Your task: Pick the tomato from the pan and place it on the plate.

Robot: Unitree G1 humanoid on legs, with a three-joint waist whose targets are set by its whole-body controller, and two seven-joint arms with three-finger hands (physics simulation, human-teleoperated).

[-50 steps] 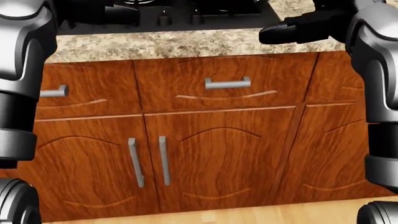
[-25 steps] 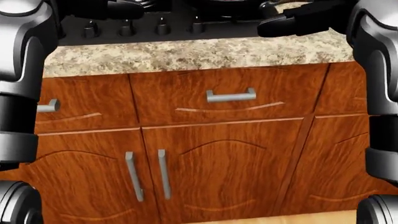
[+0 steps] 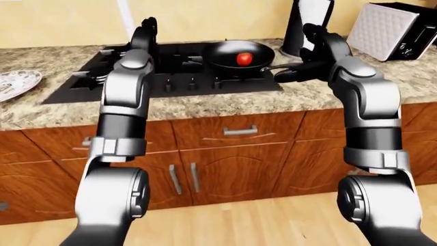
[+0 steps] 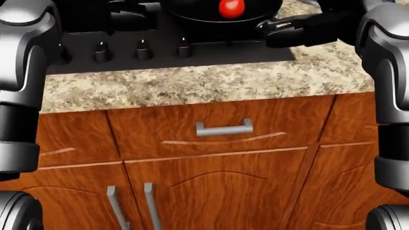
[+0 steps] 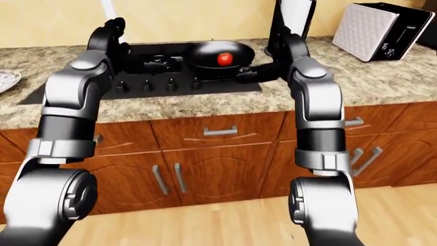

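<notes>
A red tomato (image 3: 244, 58) lies in a black pan (image 3: 225, 60) on the black stove (image 3: 170, 82), seen at the top middle of the left-eye view. The pan's handle points right. My right hand (image 3: 292, 77) hovers just right of the pan beside that handle, fingers stretched out toward the pan, open and holding nothing. My left hand (image 4: 131, 17) is over the stove to the left of the pan; its dark fingers blend into the stove. A patterned white plate (image 3: 14, 84) rests on the counter at the far left, well apart from both hands.
The speckled granite counter (image 4: 192, 81) runs across, with wooden drawers and doors (image 4: 224, 158) below. Stove knobs (image 4: 140, 50) line the stove's near edge. A tall black-and-white appliance (image 3: 307, 20) and a white toaster (image 3: 389, 31) stand to the right of the pan.
The head view has shifted: counter and stove slid downward in the picture, and the pan with the tomato came into view at the top. The right hand stays by the pan.
</notes>
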